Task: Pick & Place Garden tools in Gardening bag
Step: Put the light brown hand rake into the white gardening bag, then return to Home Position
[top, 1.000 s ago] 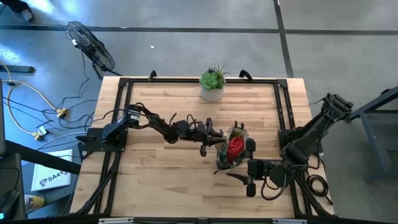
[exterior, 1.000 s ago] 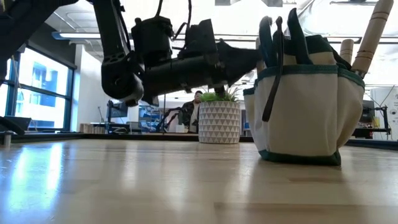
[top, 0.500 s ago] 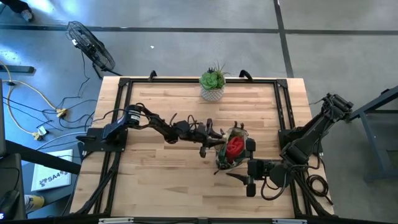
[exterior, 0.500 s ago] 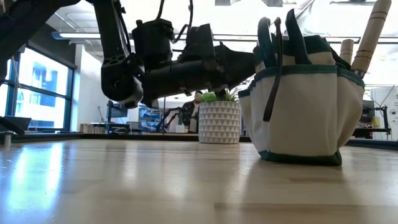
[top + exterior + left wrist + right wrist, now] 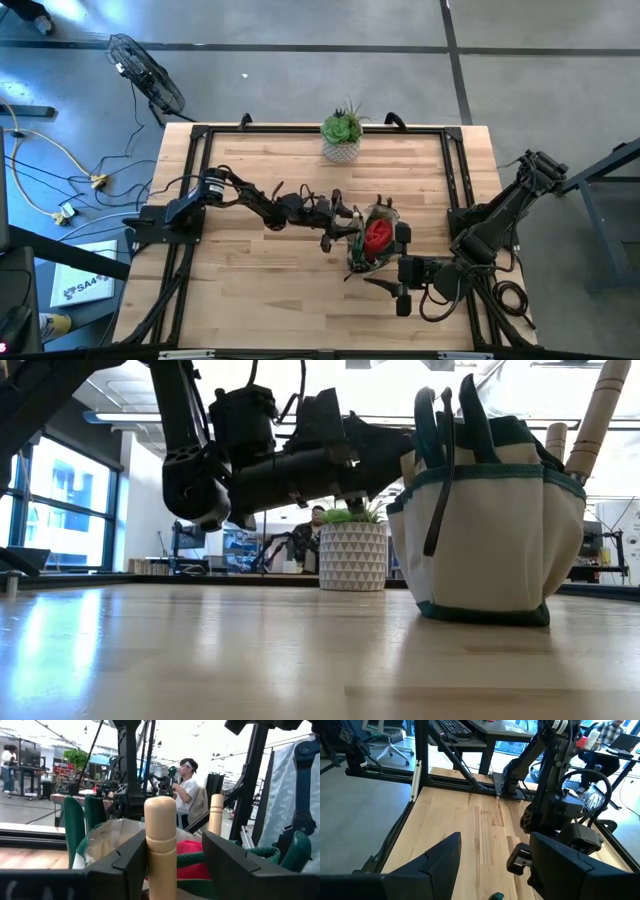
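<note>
The tan gardening bag (image 5: 372,240) with green trim stands upright right of the table's middle; it also shows in the low view (image 5: 490,540). It holds a red item (image 5: 378,235), dark shears (image 5: 440,440) and wooden-handled trowels (image 5: 600,410). My left gripper (image 5: 345,228) is open at the bag's left rim. Its fingers stand on either side of an upright wooden trowel handle (image 5: 160,835) that sticks out of the bag. My right gripper (image 5: 400,292) is open and empty, just in front of the bag; it also shows in the right wrist view (image 5: 495,840). My left gripper comes level from the table's left. One finger (image 5: 131,862) is right beside the trowel's wooden handle (image 5: 159,855); I cannot tell whether it touches. The other finger (image 5: 225,865) stands apart from the handle.
A green succulent in a white pot (image 5: 342,140) stands at the far edge, also showing in the low view (image 5: 352,555). Black frame rails (image 5: 195,200) run along the table's sides. Bare wood lies at the left and near parts of the table. People show in the room beyond.
My left gripper has dipped a little toward the bag's rim and then risen again, staying at the bag's left side. The bag's left wall has shifted slightly with it. My right gripper has kept still.
</note>
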`<action>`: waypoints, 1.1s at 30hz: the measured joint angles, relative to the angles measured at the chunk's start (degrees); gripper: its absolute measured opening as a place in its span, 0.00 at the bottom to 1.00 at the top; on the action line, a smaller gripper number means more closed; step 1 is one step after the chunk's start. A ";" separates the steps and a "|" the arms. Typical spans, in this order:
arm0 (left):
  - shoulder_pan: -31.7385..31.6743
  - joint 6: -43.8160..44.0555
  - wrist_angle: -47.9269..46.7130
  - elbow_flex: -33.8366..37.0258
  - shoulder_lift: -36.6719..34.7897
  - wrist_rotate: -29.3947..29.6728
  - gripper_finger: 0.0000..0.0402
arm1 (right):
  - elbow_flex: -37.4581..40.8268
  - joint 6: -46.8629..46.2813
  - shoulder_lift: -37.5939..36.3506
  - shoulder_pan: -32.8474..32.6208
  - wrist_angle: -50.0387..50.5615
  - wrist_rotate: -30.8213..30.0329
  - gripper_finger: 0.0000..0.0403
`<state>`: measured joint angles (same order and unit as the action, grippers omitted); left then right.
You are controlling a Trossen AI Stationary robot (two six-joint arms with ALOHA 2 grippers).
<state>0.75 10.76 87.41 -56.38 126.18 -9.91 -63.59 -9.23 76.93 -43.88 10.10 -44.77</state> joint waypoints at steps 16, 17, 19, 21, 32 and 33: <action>-0.02 -8.52 1.74 -0.20 -3.77 4.43 0.45 | 0.00 -0.18 0.00 0.00 0.02 1.73 0.57; -0.02 -8.97 1.60 -0.20 -4.34 4.41 0.45 | 0.00 -0.18 0.00 0.00 0.05 1.73 0.57; -0.02 -9.07 1.49 -0.20 -5.35 4.41 0.45 | 0.00 -0.18 0.02 0.02 0.03 1.71 0.57; -0.04 -9.31 1.44 -0.20 -6.45 4.41 0.45 | 0.00 -0.21 0.00 0.00 0.05 1.73 0.57; 0.00 -16.43 -16.74 -0.13 -21.13 3.14 0.38 | 0.00 1.32 -1.06 -0.03 -1.27 -1.87 0.56; 0.00 -16.78 -20.91 -0.13 -23.23 3.50 0.35 | 0.00 1.32 -1.65 -0.05 -1.21 -2.69 0.55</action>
<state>0.75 -6.01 66.50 -56.51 102.95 -6.40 -63.59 -7.90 75.28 -43.93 8.88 -47.46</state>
